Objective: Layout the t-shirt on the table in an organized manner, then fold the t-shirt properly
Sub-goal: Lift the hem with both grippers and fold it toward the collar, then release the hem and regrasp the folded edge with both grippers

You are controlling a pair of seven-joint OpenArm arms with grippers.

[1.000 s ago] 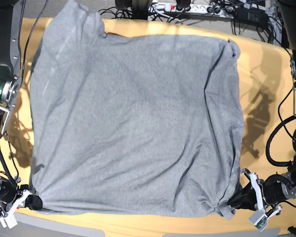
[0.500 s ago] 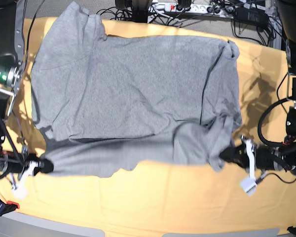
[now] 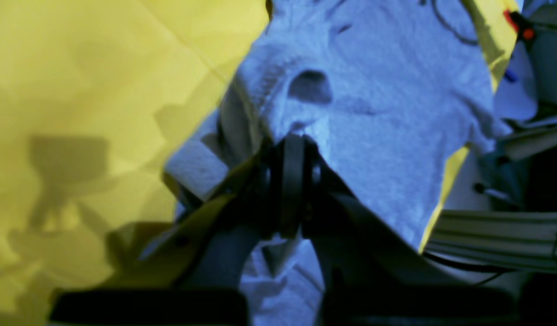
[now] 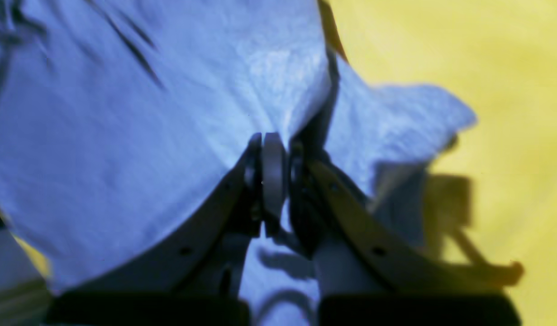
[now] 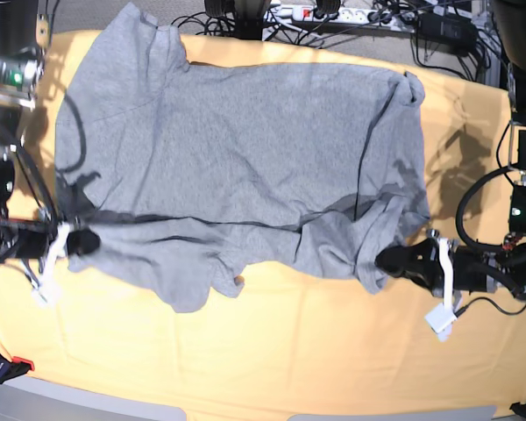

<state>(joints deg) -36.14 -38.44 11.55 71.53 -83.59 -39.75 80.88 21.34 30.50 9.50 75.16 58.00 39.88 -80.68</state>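
Observation:
The heather-grey t-shirt [image 5: 245,149] lies across the far half of the table [image 5: 289,351], its near edge lifted and doubled back in a loose, wrinkled fold. My left gripper [image 5: 390,260], at the right of the base view, is shut on the shirt's near right corner. The left wrist view shows the left gripper [image 3: 289,149] pinching bunched cloth of the t-shirt [image 3: 387,90]. My right gripper [image 5: 86,241], at the left, is shut on the near left corner. In the right wrist view the right gripper [image 4: 271,145] clamps a fold of the t-shirt [image 4: 124,113].
A power strip and tangled cables [image 5: 333,13] run behind the table's far edge. A clamp [image 5: 9,364] sits at the near left corner. Bare yellow-orange table top lies between the shirt and the front edge.
Both grippers have moved from the table's front edge toward the far side, carrying the shirt's near edge back. More bare table now shows in front.

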